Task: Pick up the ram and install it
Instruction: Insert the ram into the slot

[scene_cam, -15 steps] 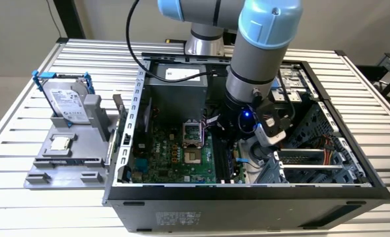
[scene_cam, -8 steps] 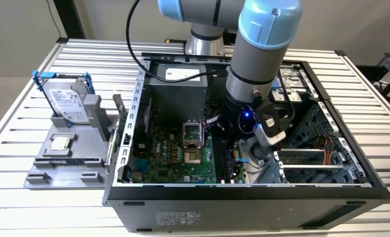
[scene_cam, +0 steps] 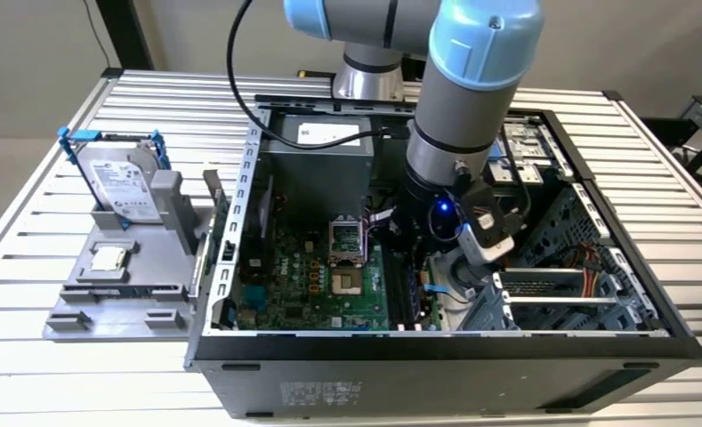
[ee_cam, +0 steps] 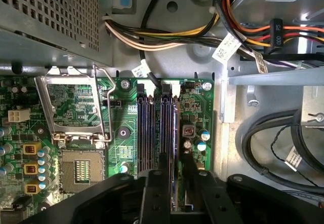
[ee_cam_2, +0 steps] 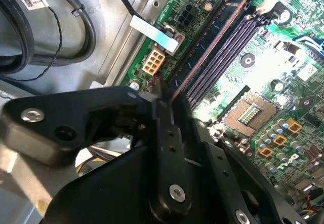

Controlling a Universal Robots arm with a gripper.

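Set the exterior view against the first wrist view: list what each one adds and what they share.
Exterior view adds: the hard drive in its blue frame, standing on a grey fixture on the slatted table, outside the computer case. First wrist view adds: a bundle of yellow, black and orange wires running past a perforated grille. Shared: the green motherboard, its bare CPU socket and the black memory slots beside it.

A slatted metal table (scene_cam: 54,222) carries the setup — pale ribs running across its top. Behind it stands a plain beige wall (scene_cam: 635,44), crossed by a dark upright post (scene_cam: 125,34). Soft, even light — no hard shadows.
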